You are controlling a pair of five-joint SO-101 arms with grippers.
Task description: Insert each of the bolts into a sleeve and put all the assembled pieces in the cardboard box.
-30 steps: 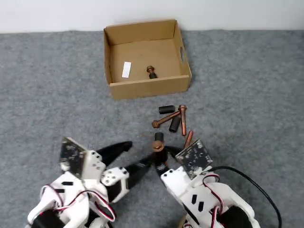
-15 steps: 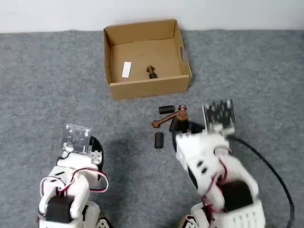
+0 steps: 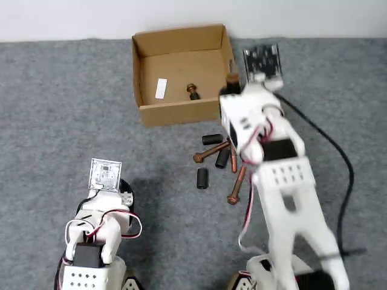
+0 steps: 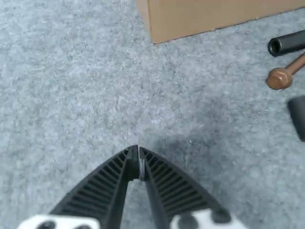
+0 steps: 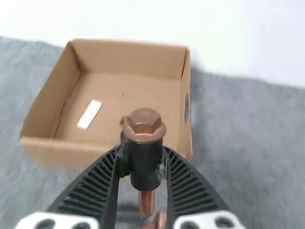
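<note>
Copper bolts (image 3: 237, 184), black sleeves (image 3: 202, 178), tan box (image 3: 181, 112), grey carpet (image 3: 72, 121)

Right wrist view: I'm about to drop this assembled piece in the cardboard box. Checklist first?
1. Bolt seated in sleeve: ok, head sits on the sleeve, thread shows below.
2. Right end effector shut on the assembled piece: ok.
3. Piece above cardboard box opening: cannot tell; high view puts it at the right wall.
4. Landing room: ok, one finished piece inside, bare floor around it.
5. Left end effector clear: ok, shut, over carpet.
</note>
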